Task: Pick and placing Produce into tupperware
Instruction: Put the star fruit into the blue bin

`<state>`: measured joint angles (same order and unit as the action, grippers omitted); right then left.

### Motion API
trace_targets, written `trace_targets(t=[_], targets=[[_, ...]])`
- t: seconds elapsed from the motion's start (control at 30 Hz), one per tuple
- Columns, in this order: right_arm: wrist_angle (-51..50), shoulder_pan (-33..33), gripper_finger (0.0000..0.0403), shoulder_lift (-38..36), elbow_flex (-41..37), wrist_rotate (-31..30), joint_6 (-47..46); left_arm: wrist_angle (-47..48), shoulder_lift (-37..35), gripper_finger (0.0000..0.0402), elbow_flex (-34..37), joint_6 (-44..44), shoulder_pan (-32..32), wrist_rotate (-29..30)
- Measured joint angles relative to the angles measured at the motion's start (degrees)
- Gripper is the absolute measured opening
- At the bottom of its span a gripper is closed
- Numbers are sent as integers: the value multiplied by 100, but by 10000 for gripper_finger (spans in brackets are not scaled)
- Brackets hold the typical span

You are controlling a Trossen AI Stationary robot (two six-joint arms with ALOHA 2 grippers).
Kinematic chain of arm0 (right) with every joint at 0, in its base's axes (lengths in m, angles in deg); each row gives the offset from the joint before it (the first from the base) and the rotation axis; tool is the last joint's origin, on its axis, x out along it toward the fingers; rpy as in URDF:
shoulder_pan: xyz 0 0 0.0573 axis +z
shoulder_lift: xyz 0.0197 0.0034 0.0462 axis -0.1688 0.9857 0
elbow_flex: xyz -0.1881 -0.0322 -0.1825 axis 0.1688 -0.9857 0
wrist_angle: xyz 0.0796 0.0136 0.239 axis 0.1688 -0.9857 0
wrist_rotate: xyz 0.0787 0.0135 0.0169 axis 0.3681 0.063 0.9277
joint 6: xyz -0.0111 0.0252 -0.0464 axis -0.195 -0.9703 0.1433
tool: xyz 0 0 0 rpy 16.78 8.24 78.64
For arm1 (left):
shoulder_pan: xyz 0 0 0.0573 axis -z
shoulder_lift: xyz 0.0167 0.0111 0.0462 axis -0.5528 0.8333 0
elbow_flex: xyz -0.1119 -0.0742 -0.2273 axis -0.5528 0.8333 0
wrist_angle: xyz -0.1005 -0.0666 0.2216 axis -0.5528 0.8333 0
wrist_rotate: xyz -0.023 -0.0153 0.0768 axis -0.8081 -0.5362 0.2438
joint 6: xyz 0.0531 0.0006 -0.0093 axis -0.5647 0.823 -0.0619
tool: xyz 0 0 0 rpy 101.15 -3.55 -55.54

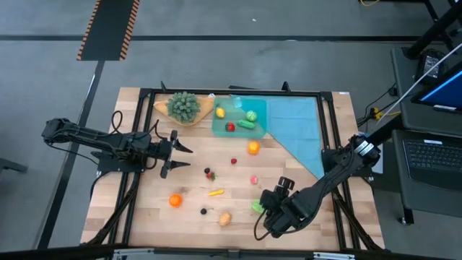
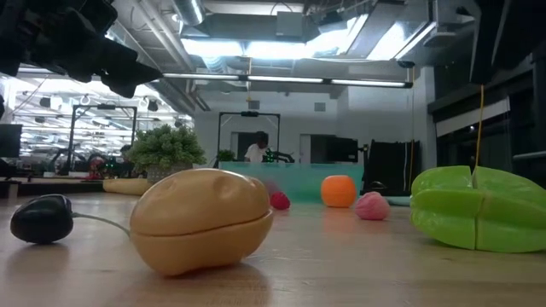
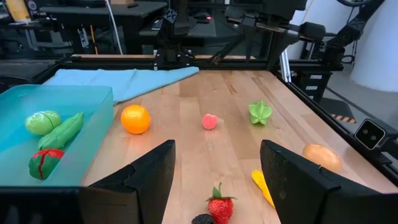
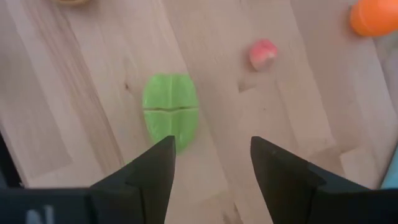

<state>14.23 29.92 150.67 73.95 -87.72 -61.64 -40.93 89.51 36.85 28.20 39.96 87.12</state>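
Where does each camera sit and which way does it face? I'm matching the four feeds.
High view: overhead, straight down on the table; both arms show.
Low view: at tabletop height, looking across to the room; tan potato fills the foreground.
Left wrist view: behind the open left gripper, facing across the table toward the right arm's side.
Right wrist view: above the open right gripper, looking down.
Shared: the green star fruit shows in every view.

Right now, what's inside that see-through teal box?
The tupperware holds four toy pieces: a yellow one, a round green one, a long green one and a red one. Nothing visibly covers them.
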Motion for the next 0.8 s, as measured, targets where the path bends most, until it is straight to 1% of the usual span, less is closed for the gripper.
trace_targets(t=[0.13, 0.67, 0.8], targets=[[8, 0, 211, 0, 0, -1, 271, 0, 1, 228, 0, 0, 0, 0], [227, -9, 211, -2, 0, 2, 446, 0, 0, 228, 0, -2, 0, -1], [326, -9, 211, -2, 0, 225, 447, 0, 0, 228, 0, -2, 0, 0]])
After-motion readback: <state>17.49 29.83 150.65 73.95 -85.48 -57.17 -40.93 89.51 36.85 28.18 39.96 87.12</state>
